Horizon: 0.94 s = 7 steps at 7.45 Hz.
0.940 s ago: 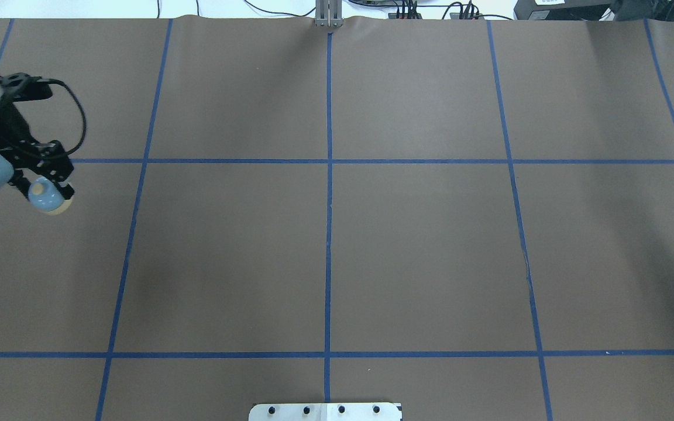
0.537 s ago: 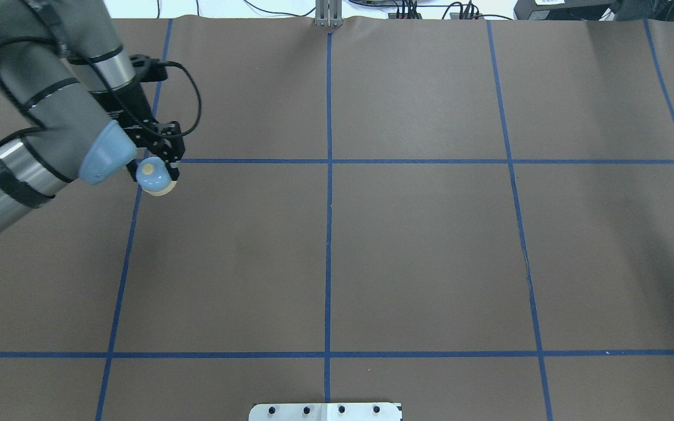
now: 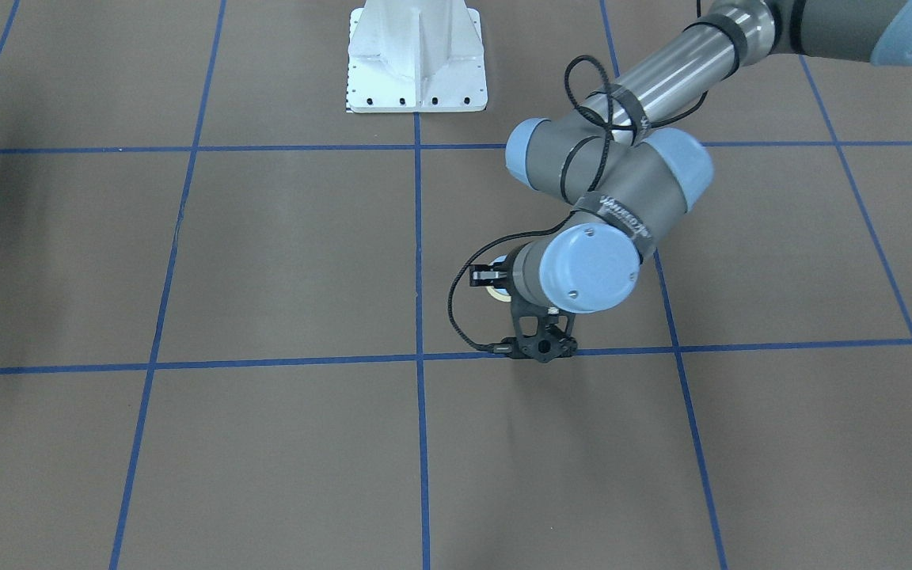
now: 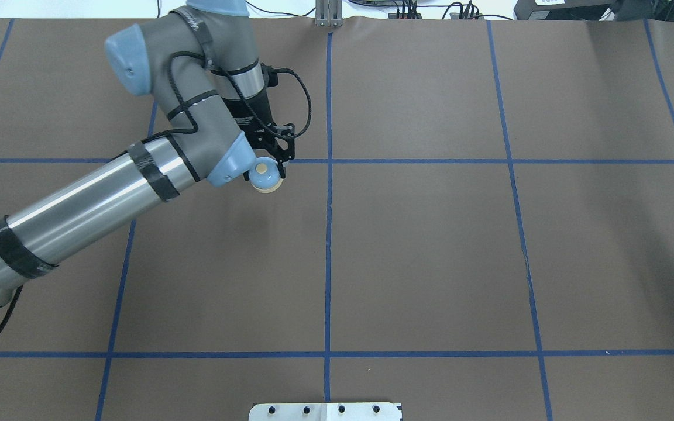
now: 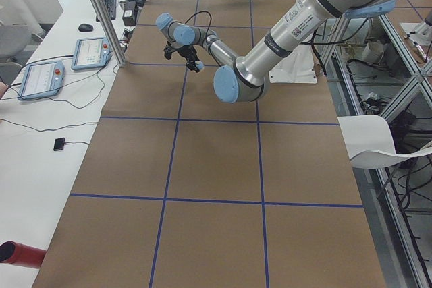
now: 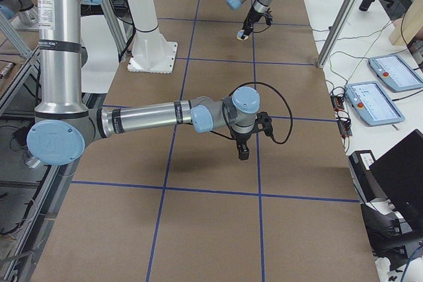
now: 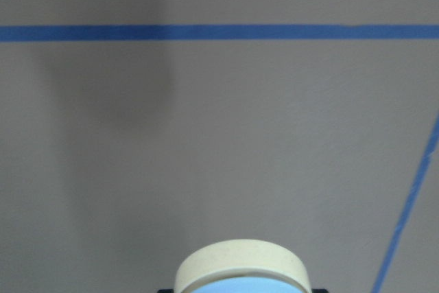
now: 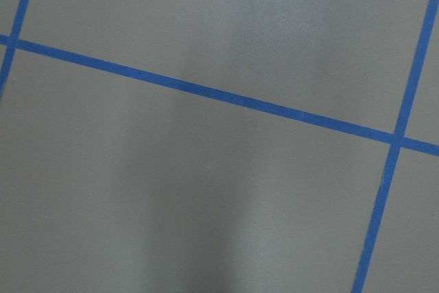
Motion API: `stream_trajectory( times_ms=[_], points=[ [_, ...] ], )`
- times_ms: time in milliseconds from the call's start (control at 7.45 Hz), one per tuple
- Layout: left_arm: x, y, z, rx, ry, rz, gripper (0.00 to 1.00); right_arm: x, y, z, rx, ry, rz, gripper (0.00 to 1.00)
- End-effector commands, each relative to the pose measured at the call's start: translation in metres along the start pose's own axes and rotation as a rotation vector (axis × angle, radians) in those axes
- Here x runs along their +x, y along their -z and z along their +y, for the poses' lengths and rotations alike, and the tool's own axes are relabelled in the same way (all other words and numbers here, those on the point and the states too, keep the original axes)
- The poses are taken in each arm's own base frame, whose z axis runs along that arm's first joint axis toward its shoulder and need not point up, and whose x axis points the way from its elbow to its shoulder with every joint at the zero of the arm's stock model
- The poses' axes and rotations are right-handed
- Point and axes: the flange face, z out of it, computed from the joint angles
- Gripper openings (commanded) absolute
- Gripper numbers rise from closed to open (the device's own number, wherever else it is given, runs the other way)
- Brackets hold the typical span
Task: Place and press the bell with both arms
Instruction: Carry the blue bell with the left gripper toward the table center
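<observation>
Clamping bell [image 4: 265,182], L pincer [image 4: 267,174], arm [image 4: 97,193] outstretched

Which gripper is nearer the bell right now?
Left. The left gripper is clamped on the bell itself; the right gripper hangs far off over the table's right end.

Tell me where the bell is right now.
In the overhead view the bell is held in the left gripper, in the view's left half, just left of where the central blue tape lines cross.
</observation>
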Motion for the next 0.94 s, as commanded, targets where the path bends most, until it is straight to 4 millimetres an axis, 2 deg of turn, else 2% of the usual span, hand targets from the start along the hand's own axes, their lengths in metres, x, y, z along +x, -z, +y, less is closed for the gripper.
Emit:
stream_trajectory(
  times_ms=[0,403,537,671,805],
  points=[
    [0.044,-0.029,0.001,0.01,0.024,-0.038,0.22,0.001,-0.001,0.001,-0.001,-0.002,0.002,1.0],
    [0.09,-0.036,0.007,-0.005,0.049,-0.054,0.33,0.001,-0.001,0.001,-0.004,-0.009,0.002,1.0],
    [0.092,-0.04,0.008,-0.004,0.04,-0.055,0.37,0.001,-0.002,0.0,-0.006,-0.009,0.0,1.0],
    [0.096,-0.054,0.01,0.007,0.034,-0.066,0.42,0.002,-0.002,0.001,-0.005,-0.011,-0.003,1.0],
    [0.101,-0.06,0.012,0.021,0.051,-0.057,0.55,0.001,-0.002,0.0,-0.006,-0.01,-0.004,1.0]
  ],
)
